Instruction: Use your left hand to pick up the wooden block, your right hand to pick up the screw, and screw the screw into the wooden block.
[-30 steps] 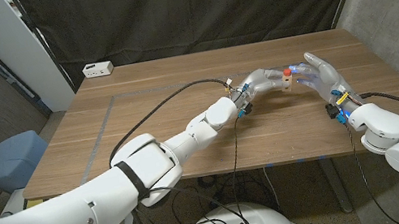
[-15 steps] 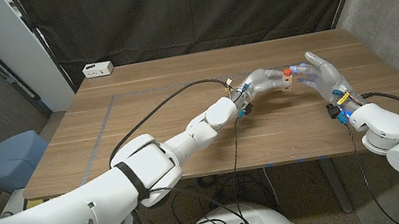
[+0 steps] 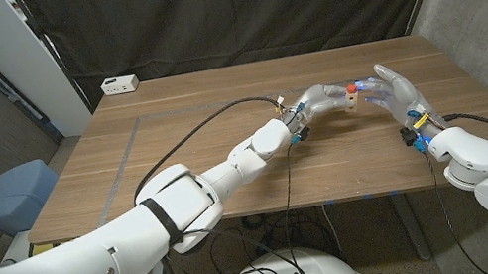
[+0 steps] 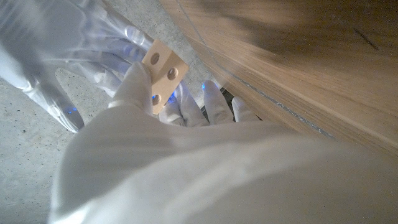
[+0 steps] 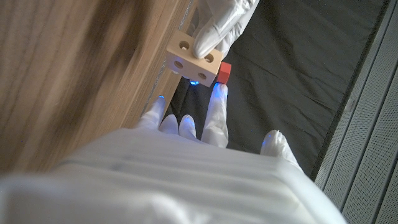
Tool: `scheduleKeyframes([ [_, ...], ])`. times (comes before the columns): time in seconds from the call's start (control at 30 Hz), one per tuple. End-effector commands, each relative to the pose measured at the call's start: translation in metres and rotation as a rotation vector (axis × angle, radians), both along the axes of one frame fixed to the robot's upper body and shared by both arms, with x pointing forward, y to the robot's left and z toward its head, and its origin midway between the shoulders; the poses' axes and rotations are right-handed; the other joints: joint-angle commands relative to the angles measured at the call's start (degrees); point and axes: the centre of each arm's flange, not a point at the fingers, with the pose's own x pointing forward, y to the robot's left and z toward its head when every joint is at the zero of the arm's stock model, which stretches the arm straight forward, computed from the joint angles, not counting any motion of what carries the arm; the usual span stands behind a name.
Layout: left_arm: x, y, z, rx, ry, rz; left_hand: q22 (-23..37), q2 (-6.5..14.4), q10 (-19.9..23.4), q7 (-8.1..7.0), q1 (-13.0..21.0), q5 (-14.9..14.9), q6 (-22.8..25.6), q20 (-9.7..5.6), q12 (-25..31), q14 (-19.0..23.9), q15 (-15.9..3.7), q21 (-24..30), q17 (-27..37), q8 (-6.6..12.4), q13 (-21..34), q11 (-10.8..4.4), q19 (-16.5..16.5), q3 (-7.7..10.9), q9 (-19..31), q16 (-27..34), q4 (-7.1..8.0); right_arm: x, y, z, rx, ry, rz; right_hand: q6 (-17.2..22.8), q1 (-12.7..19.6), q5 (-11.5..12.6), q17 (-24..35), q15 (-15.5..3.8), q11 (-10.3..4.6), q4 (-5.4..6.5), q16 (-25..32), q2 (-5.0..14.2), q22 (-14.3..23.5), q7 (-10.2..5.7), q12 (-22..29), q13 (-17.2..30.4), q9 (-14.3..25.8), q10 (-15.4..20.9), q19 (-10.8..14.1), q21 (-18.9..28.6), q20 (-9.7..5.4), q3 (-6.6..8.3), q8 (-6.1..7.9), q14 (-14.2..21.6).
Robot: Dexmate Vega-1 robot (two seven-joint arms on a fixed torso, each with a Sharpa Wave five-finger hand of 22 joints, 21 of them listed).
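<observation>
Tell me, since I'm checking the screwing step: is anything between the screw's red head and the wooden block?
Nothing visible. The left hand holds the wooden block above the table, and the red screw head sits right against the block, with the right hand's fingertips at it.

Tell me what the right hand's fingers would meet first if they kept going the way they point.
Most likely the red screw head at the wooden block, which the left hand holds. The right hand has fingertips just short of it; whether they touch, I cannot tell.
</observation>
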Motion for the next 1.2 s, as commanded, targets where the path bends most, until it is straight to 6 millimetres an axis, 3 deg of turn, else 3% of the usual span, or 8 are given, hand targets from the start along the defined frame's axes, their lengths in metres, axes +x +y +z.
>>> scheduleKeyframes([
  [0.03, 0.0016, -0.0007, 0.0003, 0.006, 0.008, 0.007, 0.3, 1.9, 0.4, -0.22, -0.2, 0.4, 0.3, 0.20, -0.1, -0.3, -3.62, 0.2, 0.2, 0.49, 0.2, -0.23, 0.1, 3.64, 0.2, 0.4, 3.33, -0.0008, -0.0007, -0.0014, 0.003, 0.005, -0.003, 0.3, -0.1, 0.3, 0.1, -0.11, 0.08, 0.17, 0.5, 0.44, 0.1, 0.03, 0.4, 0.2, 0.1, 0.4, 0.4, 0.2, 0.11, 0.26, 0.24, 0.4],
  [1.2, 0.0083, -0.0013, 0.0017, 0.018, 0.042, 0.035, 0.3, 2.0, 0.3, -0.28, -0.3, 0.4, -0.1, 0.31, -0.4, -0.4, -3.60, 0.2, 0.0, 0.46, 0.4, -0.04, 0.1, 3.88, 0.2, 0.6, 3.43, 0.0023, 0.0020, 0.0004, -0.009, 0.021, 0.023, 2.1, 0.0, 0.3, 0.0, -0.39, -0.25, 0.21, 0.7, 0.61, 0.1, 0.12, 0.5, 0.2, 0.1, 1.6, 0.9, 0.4, 0.15, 0.40, 0.32, 1.1],
])
